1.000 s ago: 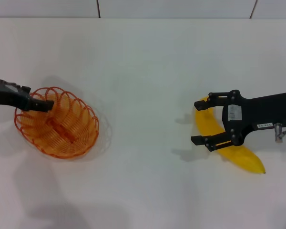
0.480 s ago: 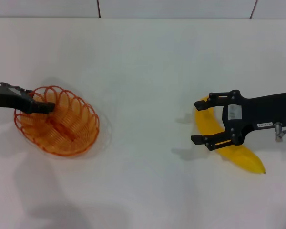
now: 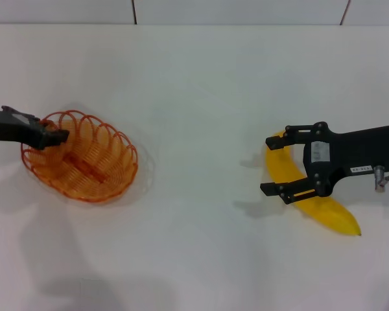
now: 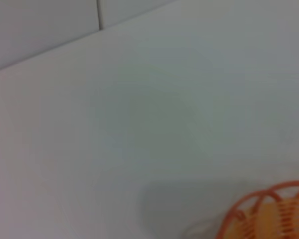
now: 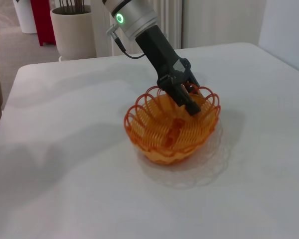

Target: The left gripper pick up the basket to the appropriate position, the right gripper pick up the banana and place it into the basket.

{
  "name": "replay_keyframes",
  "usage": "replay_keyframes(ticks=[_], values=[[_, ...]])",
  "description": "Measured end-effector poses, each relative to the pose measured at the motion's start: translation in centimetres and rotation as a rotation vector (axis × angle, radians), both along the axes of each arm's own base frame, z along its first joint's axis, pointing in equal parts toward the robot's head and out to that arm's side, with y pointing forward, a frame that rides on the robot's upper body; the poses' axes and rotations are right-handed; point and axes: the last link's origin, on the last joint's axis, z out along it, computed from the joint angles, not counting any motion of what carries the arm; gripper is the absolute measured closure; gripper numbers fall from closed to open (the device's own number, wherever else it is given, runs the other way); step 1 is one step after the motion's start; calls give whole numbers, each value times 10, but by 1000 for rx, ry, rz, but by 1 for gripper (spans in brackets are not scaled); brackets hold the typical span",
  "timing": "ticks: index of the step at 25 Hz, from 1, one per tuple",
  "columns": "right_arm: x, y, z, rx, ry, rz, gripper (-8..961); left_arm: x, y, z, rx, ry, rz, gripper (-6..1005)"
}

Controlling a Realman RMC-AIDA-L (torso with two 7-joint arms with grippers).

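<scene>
In the head view, the left gripper (image 3: 52, 137) is closing on the rim of the basket (image 3: 84, 162) at its far left end, and the basket sits toward the left side of the table (image 3: 194, 84). In the same view the right gripper (image 3: 277, 166) has its fingers spread wide, straddling the upper part of the banana (image 3: 311, 197), which lies flat on the table at the right, well apart from the basket. In the left wrist view only a corner of the basket (image 4: 269, 211) and bare table surface are visible; that arm's own fingers do not show. In the right wrist view the left gripper (image 5: 182, 94) is seen closing on the far rim of the basket (image 5: 169, 129), with the basket tilted and still resting on the table. Judged step in hand: grasping the basket while the right gripper waits in a pre-grasp pose. The next move likely calls for setting the basket nearer the centre, then closing the right fingers on the banana.
</scene>
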Motion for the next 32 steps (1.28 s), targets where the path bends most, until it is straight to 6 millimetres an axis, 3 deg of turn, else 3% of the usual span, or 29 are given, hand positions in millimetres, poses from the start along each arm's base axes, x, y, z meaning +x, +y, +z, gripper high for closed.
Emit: replay_keyframes(ticks=[15,24,32], values=[[0,0,0,-1,0,-2,62,2,0,1,-1,-4,-10,797],[3,0,-1,6,-2,-13,62,11,1,5,5,-18,-41,800],[4,0,-1,7,-5,-11,62,21,2,7,12,-67,-66,874]])
